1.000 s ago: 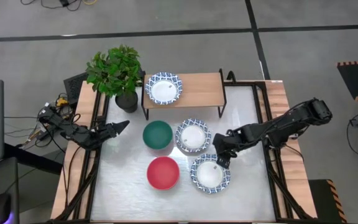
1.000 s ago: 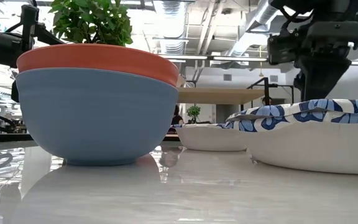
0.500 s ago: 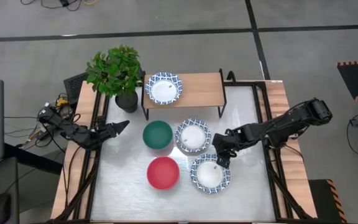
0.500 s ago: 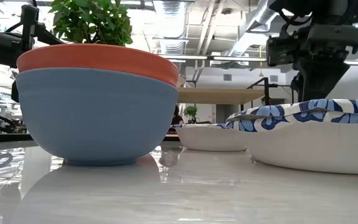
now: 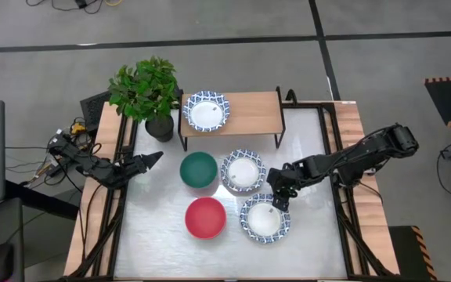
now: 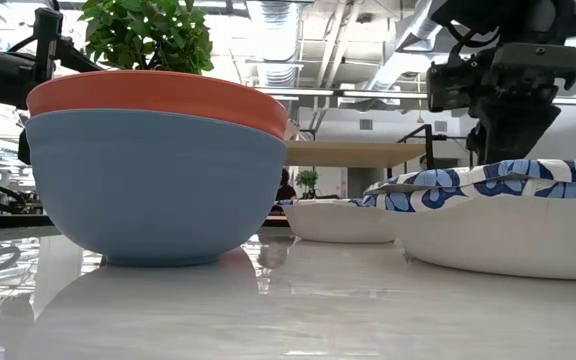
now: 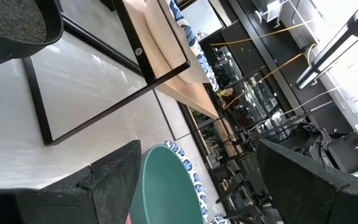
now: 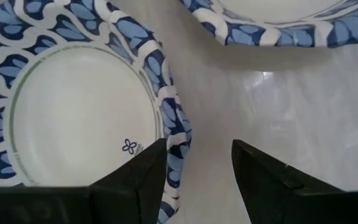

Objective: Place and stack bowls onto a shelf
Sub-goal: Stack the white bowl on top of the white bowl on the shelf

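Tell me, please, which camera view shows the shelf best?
The high view: the whole shelf shows from above, one patterned bowl on its left end. The left wrist view shows its board and black legs aslant; the low view only its edge; the right wrist view nothing.

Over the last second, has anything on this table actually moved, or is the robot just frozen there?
Barely anything. The right gripper has crept slightly lower over the rim of the front patterned bowl, its open fingers straddling the rim without gripping it yet. The left gripper stayed open at the table's left. The green bowl, red bowl, other patterned bowls and shelf have not shifted.
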Motion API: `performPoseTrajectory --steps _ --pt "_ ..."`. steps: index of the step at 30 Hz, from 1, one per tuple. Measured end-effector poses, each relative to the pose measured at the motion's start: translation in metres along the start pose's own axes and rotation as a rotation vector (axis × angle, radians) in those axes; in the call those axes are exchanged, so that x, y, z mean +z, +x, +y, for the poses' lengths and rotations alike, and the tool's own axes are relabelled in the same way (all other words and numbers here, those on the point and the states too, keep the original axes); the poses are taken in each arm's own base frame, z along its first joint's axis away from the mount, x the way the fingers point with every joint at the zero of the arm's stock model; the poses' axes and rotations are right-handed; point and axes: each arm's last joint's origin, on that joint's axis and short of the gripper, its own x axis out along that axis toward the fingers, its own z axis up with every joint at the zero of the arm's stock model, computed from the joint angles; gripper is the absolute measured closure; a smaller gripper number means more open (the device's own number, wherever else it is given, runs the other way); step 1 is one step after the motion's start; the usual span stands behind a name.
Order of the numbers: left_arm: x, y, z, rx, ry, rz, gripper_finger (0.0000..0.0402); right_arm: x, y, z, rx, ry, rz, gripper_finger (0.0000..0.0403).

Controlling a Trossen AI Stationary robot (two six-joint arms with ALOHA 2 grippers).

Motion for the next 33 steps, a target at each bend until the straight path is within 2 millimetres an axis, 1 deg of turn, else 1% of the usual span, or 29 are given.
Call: performPoseTrajectory --steps 9,14,17,23,25,28,33 --pt "0.0 0.0 0.0 0.0 0.001 0.0 0.01 0.0016 0.0 0.0 0.011 -0.007 -0.01 0.0231" --pt "0.0 0.0 0.0 0.0 0.002 0.0 0.01 -0.0006 0.0037 -0.001 0.032 -0.01 -0.01 0.0247" --pt "0.0 0.0 0.0 0.0 0.001 0.0 0.01 -0.0004 0.0037 -0.0008 0.034 -0.007 -0.012 0.0242" --pt "0.0 0.0 0.0 0.0 0.005 0.0 0.01 -0.0006 0.0037 -0.0008 0.035 -0.008 -0.01 0.02" --pt "0.0 0.0 0.0 0.0 0.005 0.0 0.01 -0.0006 0.0037 -0.0008 0.035 -0.011 -0.01 0.0195" --pt "0.0 0.0 0.0 0.0 0.004 0.0 0.01 -0.0005 0.0037 -0.0008 0.036 -0.014 -0.01 0.0198" --pt "0.0 0.0 -0.0001 0.0 0.004 0.0 0.01 -0.0006 0.0037 -0.0006 0.04 -0.03 -0.008 0.0223"
